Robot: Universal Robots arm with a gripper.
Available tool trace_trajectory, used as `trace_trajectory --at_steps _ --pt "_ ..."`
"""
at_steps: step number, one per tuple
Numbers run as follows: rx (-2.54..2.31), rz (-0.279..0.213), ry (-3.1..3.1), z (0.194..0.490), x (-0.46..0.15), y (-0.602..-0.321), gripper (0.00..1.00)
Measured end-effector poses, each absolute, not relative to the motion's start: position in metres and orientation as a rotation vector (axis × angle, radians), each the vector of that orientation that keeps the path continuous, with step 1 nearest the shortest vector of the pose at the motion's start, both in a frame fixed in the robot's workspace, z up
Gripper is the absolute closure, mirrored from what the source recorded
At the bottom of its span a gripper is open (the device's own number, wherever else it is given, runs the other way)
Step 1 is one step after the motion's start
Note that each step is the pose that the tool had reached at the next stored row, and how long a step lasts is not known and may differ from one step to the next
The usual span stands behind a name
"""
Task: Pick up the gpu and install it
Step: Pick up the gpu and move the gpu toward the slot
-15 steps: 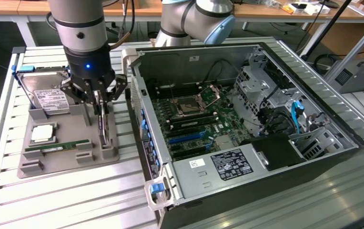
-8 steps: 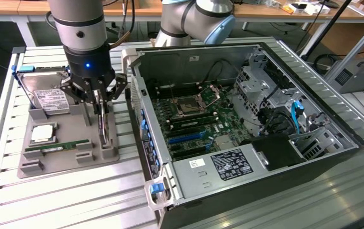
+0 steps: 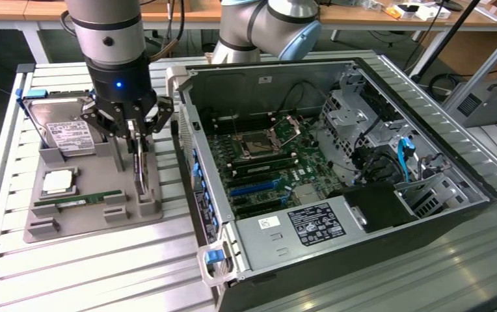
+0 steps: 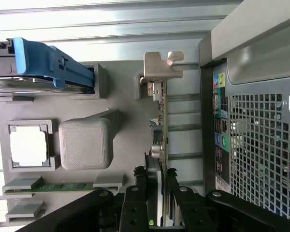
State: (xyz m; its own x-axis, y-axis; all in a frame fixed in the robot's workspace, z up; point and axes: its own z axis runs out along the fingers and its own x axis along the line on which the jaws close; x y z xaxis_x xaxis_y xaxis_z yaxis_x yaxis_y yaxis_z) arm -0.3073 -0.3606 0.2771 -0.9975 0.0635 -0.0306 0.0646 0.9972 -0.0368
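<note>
The gpu (image 3: 141, 170) is a thin dark card standing on edge in the grey holder tray (image 3: 92, 221), at the exterior view's left of the open computer case (image 3: 335, 214). My gripper (image 3: 136, 138) comes straight down on it, one finger on each face of the card. In the wrist view the gpu (image 4: 162, 121) shows edge-on, its silver bracket (image 4: 162, 65) at the far end, and my gripper (image 4: 161, 170) is shut on its near end. The card's lower edge still sits between the tray's posts.
On the tray lie a hard drive (image 3: 66, 133) with a blue rail (image 4: 50, 63), a square processor (image 3: 59, 182) and a green RAM stick (image 3: 79, 200). Inside the case the motherboard (image 3: 266, 153) lies exposed with blue slots (image 3: 253, 188). The case's rear wall (image 4: 261, 140) is close beside the card.
</note>
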Motion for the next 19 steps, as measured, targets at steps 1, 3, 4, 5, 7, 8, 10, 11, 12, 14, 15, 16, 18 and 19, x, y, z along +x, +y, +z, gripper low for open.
trace_trajectory --at_steps 1,3,4,5,7,8,10,11,12,14,15,16,18,19 --pt "0.100 -0.059 3.110 0.2773 -0.3073 -0.3606 0.73" --pt "0.100 -0.059 3.110 0.2777 -0.3073 -0.3606 0.73" --pt "0.100 -0.059 3.110 0.2779 -0.3073 -0.3606 0.73" --pt "0.100 -0.059 3.110 0.2780 -0.3073 -0.3606 0.73" --pt "0.100 -0.059 3.110 0.2785 -0.3073 -0.3606 0.73" --pt "0.100 -0.059 3.110 0.2786 -0.3072 -0.3606 0.73" --pt "0.100 -0.059 3.110 0.2789 -0.3073 -0.3606 0.73" --pt "0.100 -0.059 3.110 0.2792 -0.3072 -0.3606 0.73" --pt "0.100 -0.059 3.110 0.2793 -0.3073 -0.3606 0.73" --pt "0.100 -0.059 3.110 0.2796 -0.3073 -0.3606 0.73" --pt "0.100 -0.059 3.110 0.2797 -0.3073 -0.3606 0.73" --pt "0.100 -0.059 3.110 0.2799 -0.3073 -0.3606 0.73" --pt "0.100 -0.059 3.110 0.2803 -0.3073 -0.3606 0.73" --pt "0.100 -0.059 3.110 0.2805 -0.3073 -0.3606 0.73"
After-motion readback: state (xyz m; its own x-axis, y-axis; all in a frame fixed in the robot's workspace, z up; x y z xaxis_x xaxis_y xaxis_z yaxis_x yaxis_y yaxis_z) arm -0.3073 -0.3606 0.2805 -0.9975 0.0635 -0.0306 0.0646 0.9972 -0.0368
